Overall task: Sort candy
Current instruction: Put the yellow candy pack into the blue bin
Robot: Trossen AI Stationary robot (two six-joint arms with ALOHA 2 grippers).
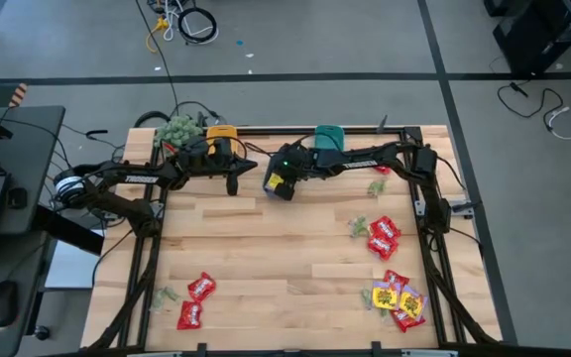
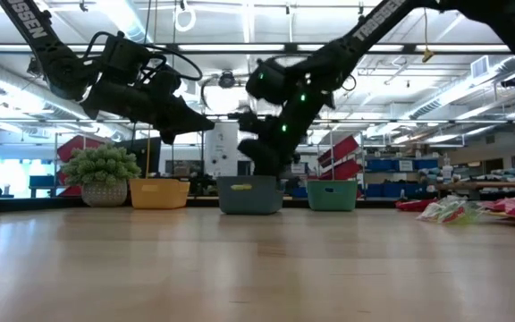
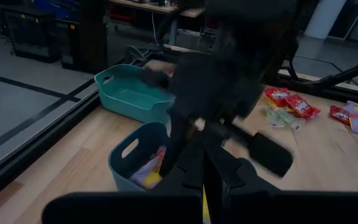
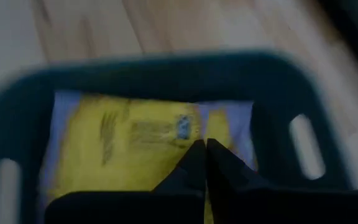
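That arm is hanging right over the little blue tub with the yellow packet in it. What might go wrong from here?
The right gripper, fingers shut, sits just above the yellow wrapped candy packet lying in the small blue plastic bin. If it lifts carelessly it might snag the bin's rim and tip or drag it.

The left gripper hangs close beside it, so the two arms could bump.

Many red and yellow packets remain near the table's right edge; one could get pushed off.

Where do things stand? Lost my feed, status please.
Right gripper shut, empty, above blue bin; yellow candy packet lying inside. Left gripper shut, raised beside it. Red and yellow packets unsorted on table. Nothing blocking.
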